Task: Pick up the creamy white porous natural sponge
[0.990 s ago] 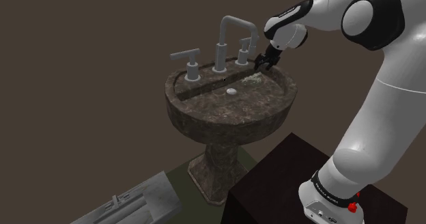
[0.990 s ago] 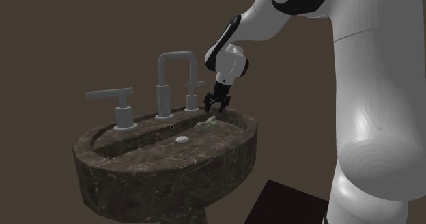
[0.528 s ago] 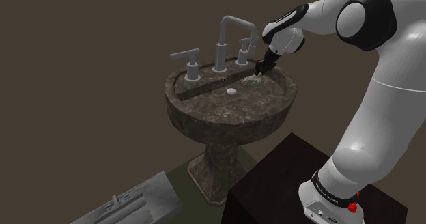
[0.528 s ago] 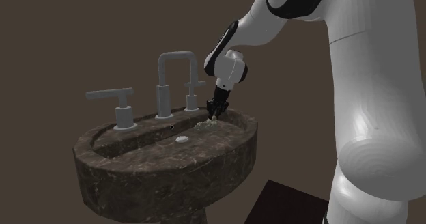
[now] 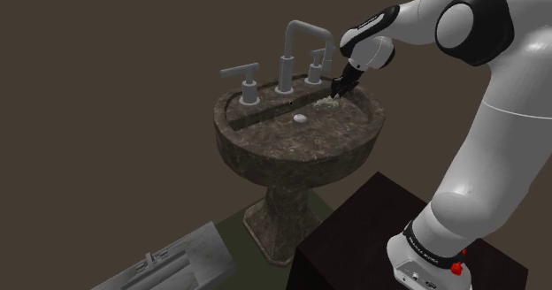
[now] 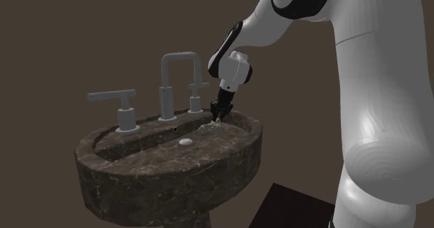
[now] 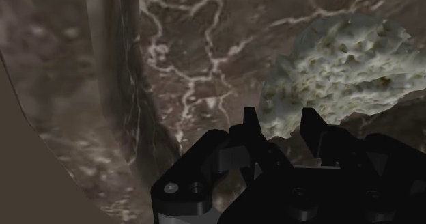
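Note:
The pale, porous sponge (image 5: pixel 324 104) lies inside the dark marbled sink (image 5: pixel 292 147), at the basin's far side below the faucet's right handle. In the second exterior view the sponge (image 6: pixel 209 128) rests against the basin's back slope. My black gripper (image 5: pixel 337 91) points down onto the sponge's near end. Seen from the second exterior view, the gripper (image 6: pixel 217 116) touches that end. In the wrist view the gripper (image 7: pixel 280 130) has its two fingers clasping a lobe of the sponge (image 7: pixel 341 65), whose bulk spreads beyond them on the marbled surface.
A tall grey faucet (image 5: pixel 301 34) with a lever handle (image 5: pixel 241 71) stands on the sink's back ledge, close behind the gripper. A white drain plug (image 5: pixel 301 118) sits mid-basin. My dark stand (image 5: pixel 354 235) is beside the pedestal. A grey fixture (image 5: pixel 168 262) lies on the floor.
A second ago the fingers stood open above the sponge; the hand then dropped and they shut on its end. Nothing has moved in the last half second.

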